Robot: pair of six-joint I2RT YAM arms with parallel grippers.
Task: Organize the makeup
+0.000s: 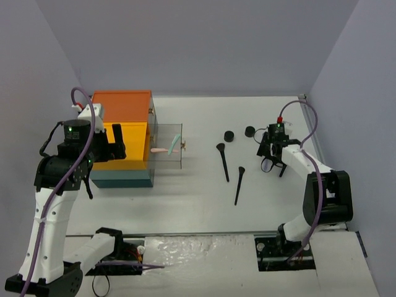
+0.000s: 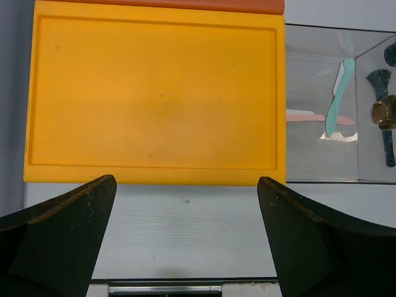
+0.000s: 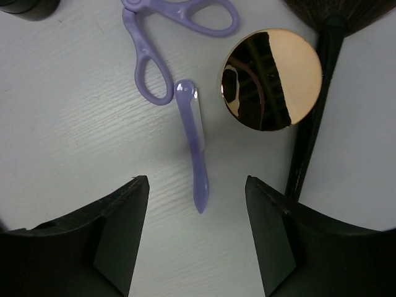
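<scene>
My left gripper (image 1: 117,146) (image 2: 187,185) is open and empty, hovering at the near edge of the yellow tray surface (image 2: 154,93) of the orange-topped box (image 1: 122,105). A teal stick (image 2: 337,99) and a pink stick (image 2: 306,116) lie in the clear compartment (image 1: 166,146) beside the box. My right gripper (image 1: 272,162) (image 3: 197,185) is open just above a lilac stick (image 3: 193,139), whose tip lies between the fingers. A lilac loop tool (image 3: 167,37), a gold round compact (image 3: 272,79) and a black brush handle (image 3: 309,136) lie close by. Two black brushes (image 1: 223,162) (image 1: 239,184) and two round black jars (image 1: 228,136) (image 1: 249,131) lie mid-table.
The teal base of the box (image 1: 122,179) stands on the left of the white table (image 1: 198,204). Grey walls close in at the back and both sides. A small gold item (image 2: 383,112) shows through the clear compartment wall.
</scene>
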